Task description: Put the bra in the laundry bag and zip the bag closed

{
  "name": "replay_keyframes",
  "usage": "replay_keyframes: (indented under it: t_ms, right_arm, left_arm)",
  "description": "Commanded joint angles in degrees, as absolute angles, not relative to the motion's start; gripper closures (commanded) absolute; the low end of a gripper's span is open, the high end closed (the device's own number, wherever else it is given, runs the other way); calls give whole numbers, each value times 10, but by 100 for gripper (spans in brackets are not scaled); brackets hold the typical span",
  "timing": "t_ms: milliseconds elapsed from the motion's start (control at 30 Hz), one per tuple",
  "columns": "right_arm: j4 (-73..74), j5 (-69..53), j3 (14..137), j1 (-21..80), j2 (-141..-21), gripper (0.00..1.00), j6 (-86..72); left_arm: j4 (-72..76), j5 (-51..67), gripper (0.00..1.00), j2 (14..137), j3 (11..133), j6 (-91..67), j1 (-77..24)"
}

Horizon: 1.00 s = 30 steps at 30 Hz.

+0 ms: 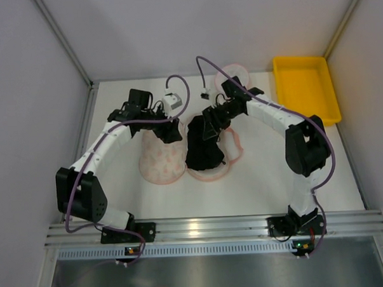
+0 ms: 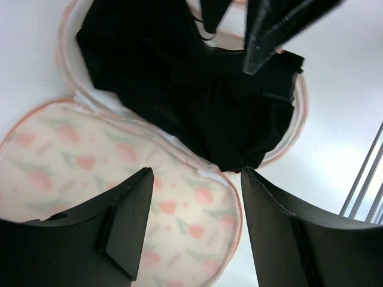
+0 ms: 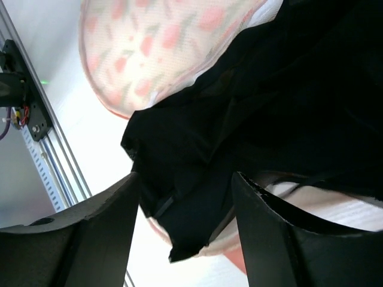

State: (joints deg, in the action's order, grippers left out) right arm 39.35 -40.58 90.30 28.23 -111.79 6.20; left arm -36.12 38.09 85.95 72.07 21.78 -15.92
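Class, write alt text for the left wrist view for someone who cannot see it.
A black bra lies heaped in one open half of the laundry bag; the other half, cream with pink flowers, spreads at lower left. The left gripper stands open and empty at the bottom; the right gripper hangs over the bra.

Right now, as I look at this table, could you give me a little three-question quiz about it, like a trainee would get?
1. True or false: the bra lies on one half of the opened laundry bag.
2. Pick one: the tray at the far right of the table is A) red, B) yellow, C) blue.
3. Fill the gap: the left gripper and the right gripper both have their jaws ____.

Key: 1 true; 2 B; 3 open.
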Motion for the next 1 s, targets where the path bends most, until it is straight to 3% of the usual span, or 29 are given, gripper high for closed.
replay_keyframes:
  t_ms: [0,333,533,767,967]
  right_arm:
    - [425,-418,904,277,-1058,36,96]
    - [438,-446,854,204,-1010,40,80]
    - [391,-408,794,160,-986,46,58]
    - [357,-357,732,113,-961,48,46]
    - [361,-332,705,80,-961,50,65]
  left_arm:
    - [-350,405,34,837,709,301,-191]
    - [-349,365,48,825,665,467,-327]
    - [-294,332,55,849,682,376,-323]
    - [-295,305,50,884,686,121,-151]
    - [-359,243,49,890,641,76,-6]
